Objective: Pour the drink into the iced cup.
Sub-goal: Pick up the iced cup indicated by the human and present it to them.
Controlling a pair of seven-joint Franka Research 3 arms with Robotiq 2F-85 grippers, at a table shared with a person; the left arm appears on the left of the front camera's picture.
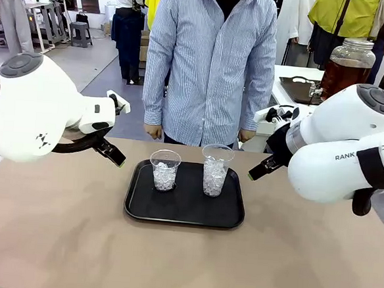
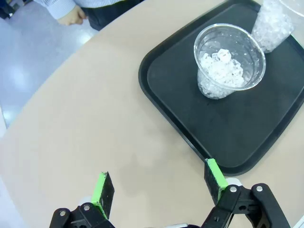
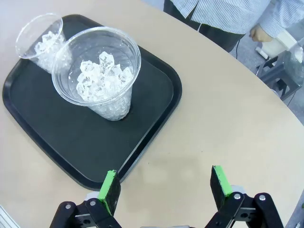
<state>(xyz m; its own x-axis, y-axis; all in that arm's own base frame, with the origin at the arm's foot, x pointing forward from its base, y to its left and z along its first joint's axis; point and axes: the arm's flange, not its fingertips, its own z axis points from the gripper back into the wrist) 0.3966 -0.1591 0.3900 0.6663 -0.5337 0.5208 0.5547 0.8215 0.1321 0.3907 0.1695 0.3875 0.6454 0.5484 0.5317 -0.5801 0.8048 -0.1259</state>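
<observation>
Left fingers (image 2: 103, 190) and right fingers (image 3: 221, 183), both spread wide and empty, hover above the tan desk (image 1: 53, 240) on either side of a black tray (image 1: 184, 214). On the tray stand a shorter cup (image 1: 164, 170) and a taller cup (image 1: 216, 170), each holding ice, near one another but apart. The amber drink (image 1: 341, 79) sits in a lidded glass jar (image 1: 351, 55) behind the right arm, well apart from the cups.

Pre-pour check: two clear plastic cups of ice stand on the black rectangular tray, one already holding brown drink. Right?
No: the shorter clear plastic cup and the taller clear plastic cup on the black rectangular tray hold only ice, no brown drink; see the right wrist view.
</observation>
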